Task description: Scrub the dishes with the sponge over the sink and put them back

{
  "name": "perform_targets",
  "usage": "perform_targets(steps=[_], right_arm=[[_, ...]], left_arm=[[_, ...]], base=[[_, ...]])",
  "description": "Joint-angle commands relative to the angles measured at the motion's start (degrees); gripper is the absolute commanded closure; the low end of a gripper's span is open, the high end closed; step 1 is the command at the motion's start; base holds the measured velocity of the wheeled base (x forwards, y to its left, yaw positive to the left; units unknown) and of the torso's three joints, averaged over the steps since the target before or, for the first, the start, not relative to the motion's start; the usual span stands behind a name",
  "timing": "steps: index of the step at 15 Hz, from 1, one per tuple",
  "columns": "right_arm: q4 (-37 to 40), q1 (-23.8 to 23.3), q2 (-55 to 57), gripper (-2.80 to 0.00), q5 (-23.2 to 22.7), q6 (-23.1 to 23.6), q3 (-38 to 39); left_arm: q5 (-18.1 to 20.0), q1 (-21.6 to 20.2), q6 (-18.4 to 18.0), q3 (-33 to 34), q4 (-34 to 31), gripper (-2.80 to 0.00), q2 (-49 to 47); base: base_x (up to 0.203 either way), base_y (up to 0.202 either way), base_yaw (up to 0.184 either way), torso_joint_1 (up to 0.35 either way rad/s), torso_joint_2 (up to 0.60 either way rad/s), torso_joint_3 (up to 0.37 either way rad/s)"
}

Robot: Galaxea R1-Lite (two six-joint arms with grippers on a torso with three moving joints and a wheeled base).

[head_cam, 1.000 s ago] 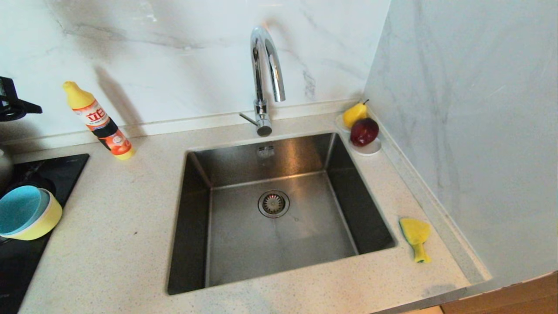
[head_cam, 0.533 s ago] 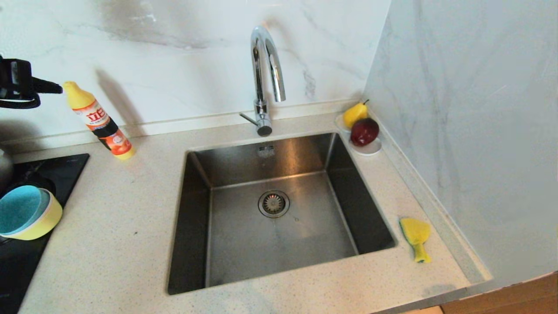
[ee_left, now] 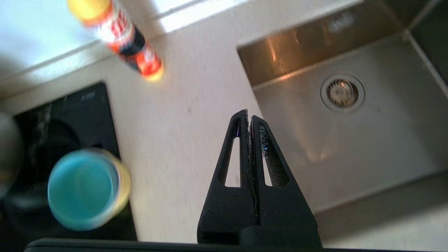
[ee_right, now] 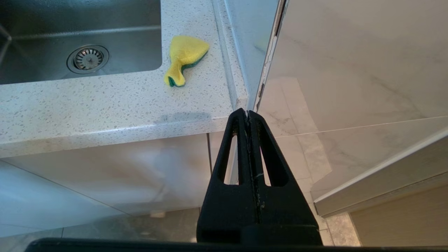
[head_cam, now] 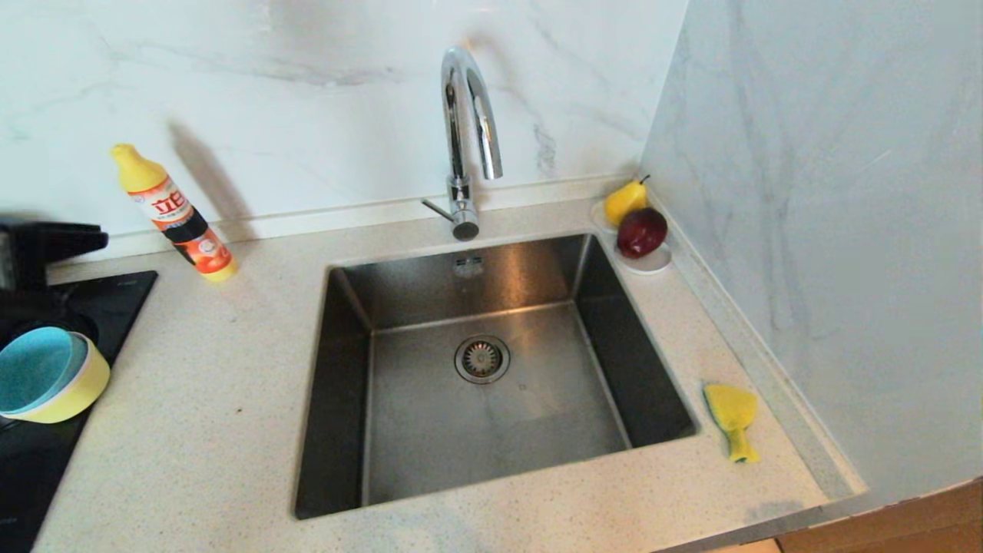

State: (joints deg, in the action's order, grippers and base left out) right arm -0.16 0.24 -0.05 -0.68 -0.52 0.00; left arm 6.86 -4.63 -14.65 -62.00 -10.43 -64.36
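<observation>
Left hand [ee_left: 249, 115] pressed closed and empty above the tabletop [ee_left: 196, 115] beside the sink [ee_left: 367, 140], right hand [ee_right: 247, 113] closed, empty, just past the tabletop edge and above its height, sponge [ee_right: 185, 56] untouched.

We see our left gripper [ee_left: 249, 115] at the far left edge, up in the air, fingers pressed tight together and holding nothing. Its picture looks a bit blurry. Our right gripper [ee_right: 247, 113] hangs lower, parked, fingers pressed together too.

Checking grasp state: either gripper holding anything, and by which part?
Nothing held. Left gripper and right gripper are both shut and empty; sponge lies untouched on the counter.
</observation>
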Motion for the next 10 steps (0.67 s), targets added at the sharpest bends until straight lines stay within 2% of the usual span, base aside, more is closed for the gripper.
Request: perform_targets(steps=[1,5,7,10], right_arm=[[-0.02,0.02,0.03,0.0,-0.02,0.0,0.0],[-0.02,0.02,-0.04,0.0,-0.02,0.0,0.0],[-0.02,0.02,-0.04,0.0,-0.02,0.0,0.0],[-0.02,0.02,-0.04,0.0,-0.02,0.0,0.0]], left_arm=[[-1.82,2.27,-0.02,15.93,5.86,0.0,20.9],[-3.57,3.53,2.87,33.92,9.25,0.0,43.76],[-3.86,3.88,4.61,39.45,6.35,0.0,52.68],[-4.63,4.05,6.36,44.57,-2.58,0.0,63.59]], base=[[0.0,0.0,0.0,0.0,0.0,0.0],[0.0,0.0,0.0,0.0,0.0,0.0],[0.0,0.0,0.0,0.0,0.0,0.0],[0.0,0.0,0.0,0.0,0.0,0.0]])
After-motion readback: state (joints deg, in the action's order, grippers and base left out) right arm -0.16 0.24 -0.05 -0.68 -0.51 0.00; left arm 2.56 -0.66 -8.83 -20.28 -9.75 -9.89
